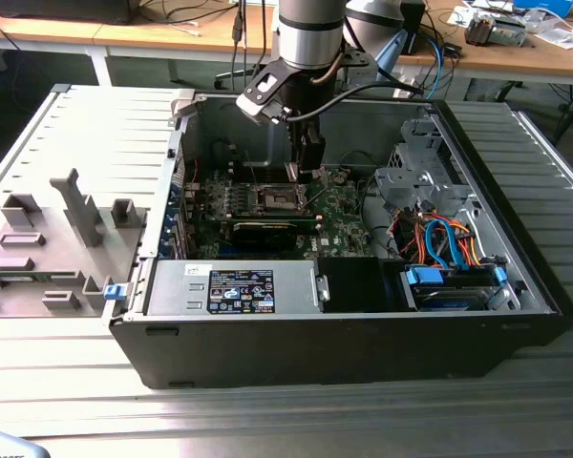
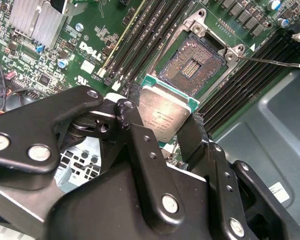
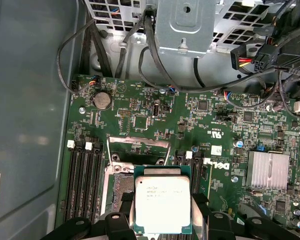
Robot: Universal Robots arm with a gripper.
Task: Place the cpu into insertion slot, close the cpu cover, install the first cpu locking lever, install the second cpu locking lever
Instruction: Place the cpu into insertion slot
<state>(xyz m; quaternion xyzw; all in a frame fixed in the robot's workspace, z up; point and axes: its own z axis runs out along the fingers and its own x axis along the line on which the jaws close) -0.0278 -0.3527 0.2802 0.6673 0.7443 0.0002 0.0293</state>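
Note:
My gripper (image 2: 162,127) is shut on the cpu (image 2: 165,116), a flat square chip with a dull silver face, pinched at two opposite edges by the black fingers (image 2: 131,120). The cpu (image 3: 162,202) hovers just above the insertion slot (image 2: 192,62), whose dark pin field lies open within a silvery rim on the green board. The cpu cover (image 3: 138,144) stands raised at the slot's far edge. A thin metal locking lever (image 2: 270,61) sticks out beside the slot. In the exterior view my gripper (image 1: 306,176) reaches down into the open computer case, over the insertion slot (image 1: 272,197).
Long black memory slots (image 3: 85,175) flank the socket. A finned heatsink (image 3: 267,170) sits on the board. A metal drive cage (image 1: 420,181) with bundled cables (image 1: 439,239) and a power supply (image 1: 239,286) crowd the case. The case wall (image 3: 25,125) is close.

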